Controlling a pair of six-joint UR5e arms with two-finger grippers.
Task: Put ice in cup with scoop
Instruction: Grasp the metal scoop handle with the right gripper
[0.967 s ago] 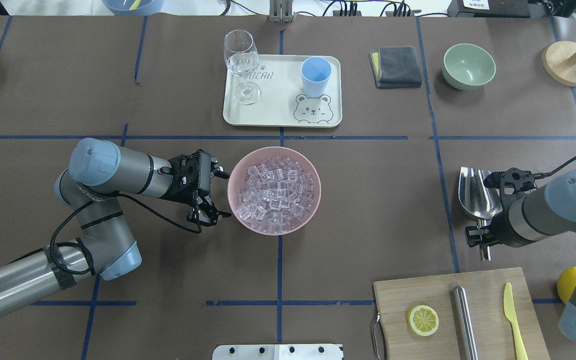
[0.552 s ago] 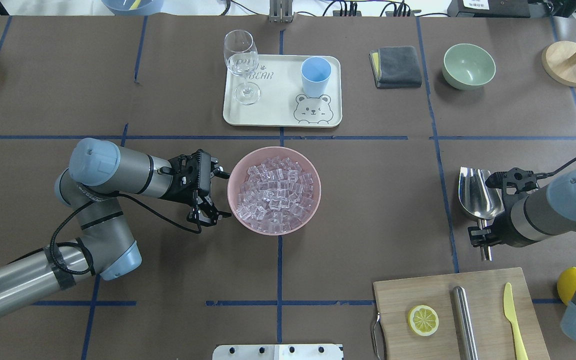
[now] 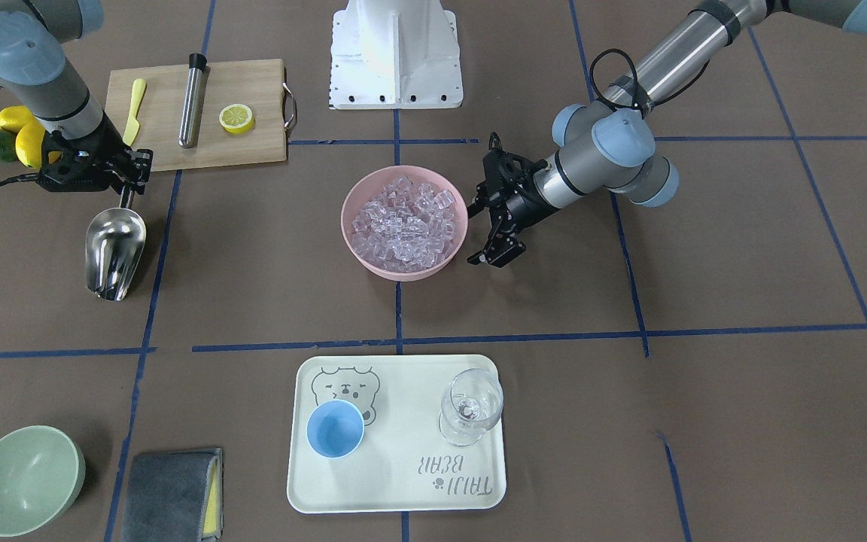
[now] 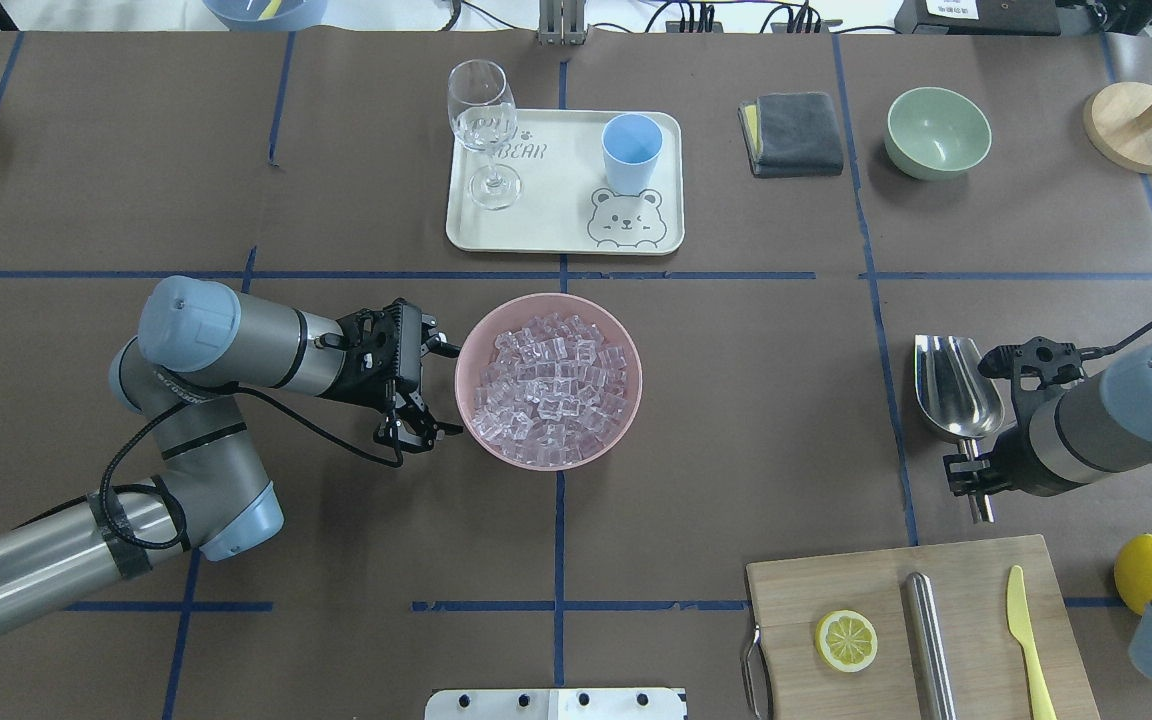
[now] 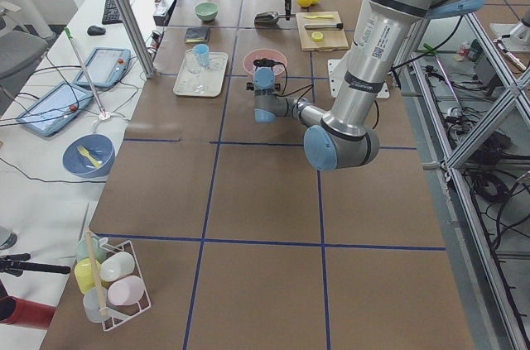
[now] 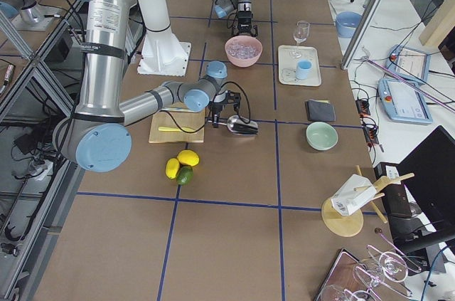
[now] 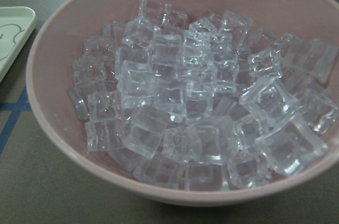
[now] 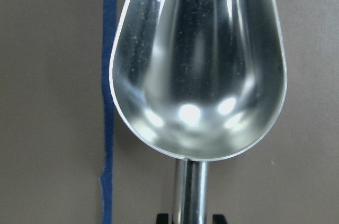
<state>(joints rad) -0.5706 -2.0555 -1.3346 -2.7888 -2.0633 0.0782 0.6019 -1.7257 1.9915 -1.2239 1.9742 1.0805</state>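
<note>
The ice (image 4: 551, 390) fills a pink bowl (image 4: 548, 297) at the table's middle; it also fills the left wrist view (image 7: 201, 102). My left gripper (image 4: 441, 390) is open and empty, its fingers at the bowl's left rim. The light-blue cup (image 4: 632, 140) stands empty on a cream tray (image 4: 546, 225) behind the bowl. The steel scoop (image 4: 956, 385) is at the right, blade pointing away from me, empty in the right wrist view (image 8: 198, 65). My right gripper (image 4: 976, 475) is closing around the scoop's rod handle, low over the table.
A wine glass (image 4: 483, 120) stands on the tray's left. A grey cloth (image 4: 791, 132) and a green bowl (image 4: 938, 130) sit at the back right. A cutting board (image 4: 966, 580) with lemon slice, steel cylinder and yellow knife lies just in front of the scoop's handle. A lemon (image 4: 1136, 565) lies beside it.
My right arm has shifted a little to the right, and the scoop's handle end has shifted slightly with it. The left arm and the bowl have not moved.
</note>
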